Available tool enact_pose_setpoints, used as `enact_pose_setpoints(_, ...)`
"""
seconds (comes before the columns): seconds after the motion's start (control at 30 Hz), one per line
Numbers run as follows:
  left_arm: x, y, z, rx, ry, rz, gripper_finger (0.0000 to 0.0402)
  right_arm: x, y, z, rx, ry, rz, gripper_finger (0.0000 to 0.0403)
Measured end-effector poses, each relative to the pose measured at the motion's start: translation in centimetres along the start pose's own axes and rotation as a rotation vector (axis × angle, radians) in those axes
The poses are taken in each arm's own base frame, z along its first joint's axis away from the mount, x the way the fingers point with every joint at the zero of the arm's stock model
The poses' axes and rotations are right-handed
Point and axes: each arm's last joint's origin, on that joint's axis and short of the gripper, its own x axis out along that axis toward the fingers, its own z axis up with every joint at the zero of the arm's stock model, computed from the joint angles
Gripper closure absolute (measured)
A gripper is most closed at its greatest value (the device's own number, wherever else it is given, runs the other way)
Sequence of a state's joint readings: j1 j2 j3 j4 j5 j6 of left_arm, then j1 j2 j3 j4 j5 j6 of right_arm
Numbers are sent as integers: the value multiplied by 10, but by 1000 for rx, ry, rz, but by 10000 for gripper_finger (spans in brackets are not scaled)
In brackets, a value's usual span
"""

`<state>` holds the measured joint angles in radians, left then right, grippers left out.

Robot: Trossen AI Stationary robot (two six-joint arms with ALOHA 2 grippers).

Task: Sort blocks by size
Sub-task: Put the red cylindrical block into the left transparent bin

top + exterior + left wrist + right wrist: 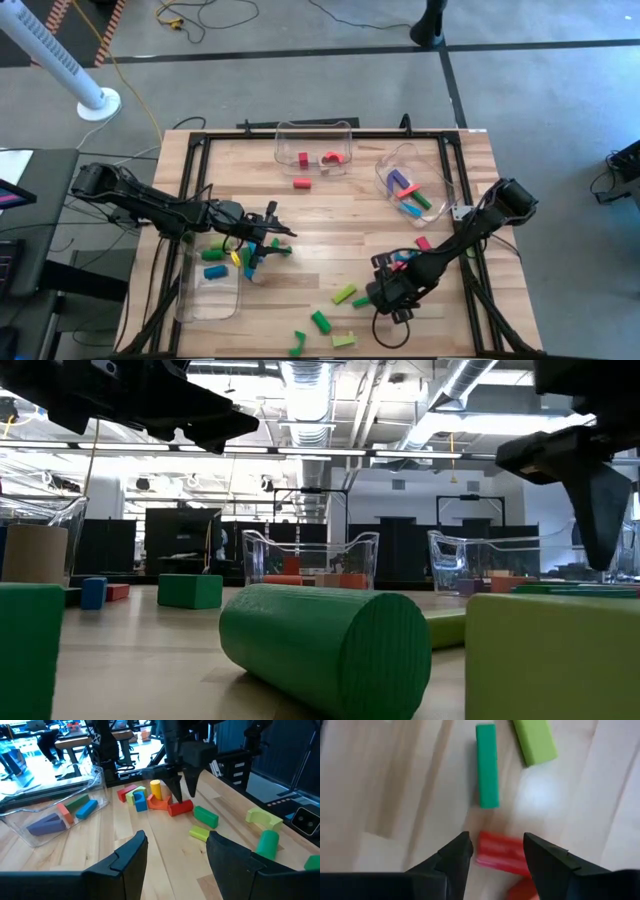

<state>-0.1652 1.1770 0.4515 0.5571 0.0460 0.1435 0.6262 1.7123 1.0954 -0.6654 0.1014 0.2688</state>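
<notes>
Blocks lie scattered over the wooden table (330, 215). My right gripper (495, 850) points down, open, just above a red block (501, 851) that lies flat on the table; from the left wrist its fingertips (175, 795) stand above that red block (180, 808) with a small gap. A green bar (487, 765) and a lime block (535, 740) lie beyond it. My left gripper (175, 850) hovers open near the table's left side, about level, with nothing between its fingers. Yellow, blue, orange and red blocks (147, 797) cluster behind the right gripper.
Three clear bins stand on the table: one at the far middle (290, 130) with red blocks, one at the far right (385, 168) with purple, blue and green blocks, one at the near left (190, 300). A green cylinder (320, 640) and lime blocks (345, 293) lie near the front edge.
</notes>
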Motion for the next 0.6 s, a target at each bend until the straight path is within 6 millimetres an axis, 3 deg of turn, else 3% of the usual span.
enact_pose_setpoints(0.2, 0, 0, 0, 2, 0, 0, 207, 0, 1, -8, -119, 71, -16, 196)
enact_pose_setpoints(0.6, 0, 0, 0, 2, 1, 0, 207, 7, -1, -8, -356, 54, -22, 189)
